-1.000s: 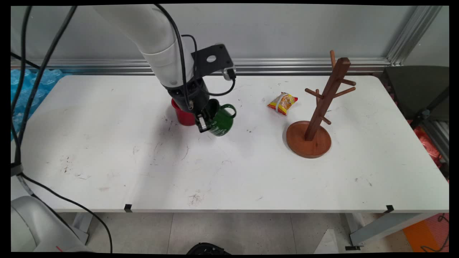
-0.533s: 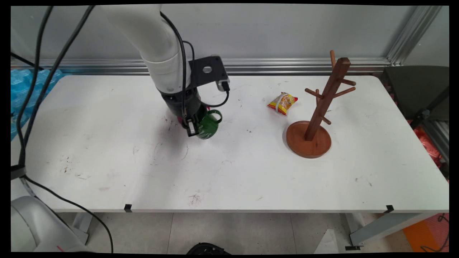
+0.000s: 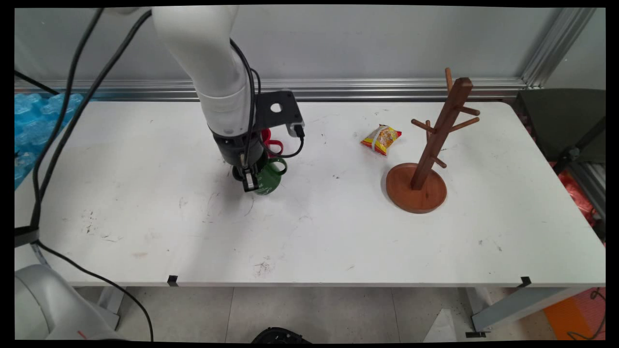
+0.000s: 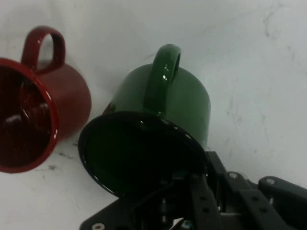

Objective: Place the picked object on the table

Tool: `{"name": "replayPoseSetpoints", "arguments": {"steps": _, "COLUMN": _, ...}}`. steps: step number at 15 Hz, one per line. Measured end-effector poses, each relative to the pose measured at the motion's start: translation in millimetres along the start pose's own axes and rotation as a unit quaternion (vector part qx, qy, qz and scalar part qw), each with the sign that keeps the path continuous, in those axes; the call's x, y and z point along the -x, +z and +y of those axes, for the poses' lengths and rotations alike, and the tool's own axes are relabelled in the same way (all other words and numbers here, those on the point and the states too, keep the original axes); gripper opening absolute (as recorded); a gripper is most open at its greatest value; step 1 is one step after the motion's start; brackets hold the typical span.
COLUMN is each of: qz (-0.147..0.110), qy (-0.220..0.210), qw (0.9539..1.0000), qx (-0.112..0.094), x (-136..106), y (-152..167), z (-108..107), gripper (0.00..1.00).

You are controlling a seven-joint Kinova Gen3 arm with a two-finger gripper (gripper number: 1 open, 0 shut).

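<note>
The pincer is clamped on the rim of the green mug, one finger inside the mouth and the other against the outer wall, as the hand view shows, where the dark opening of the mug sits right over the black linkage. The mug hangs tilted from that hold, handle pointing right and a little far, low above the worktop; whether its base touches the surface cannot be told.

Just beyond it, on the far side, stands the red mug, mostly hidden by the arm in the main view. In the hand view the red mug is apart from the green one, a narrow strip of worktop between them.

Well to the right are a yellow and red snack packet and a wooden mug tree on its round base, every peg bare.

So far a mug is gripped; no mug hangs on the tree.
</note>
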Motion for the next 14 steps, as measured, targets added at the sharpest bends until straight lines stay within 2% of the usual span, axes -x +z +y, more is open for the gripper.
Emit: {"name": "replayPoseSetpoints", "arguments": {"steps": 14, "qz": -0.05, "qy": 0.003, "qw": 0.9987, "qx": -0.004, "x": -9.9, "y": 27.1, "z": -0.1, "gripper": 0.0}}
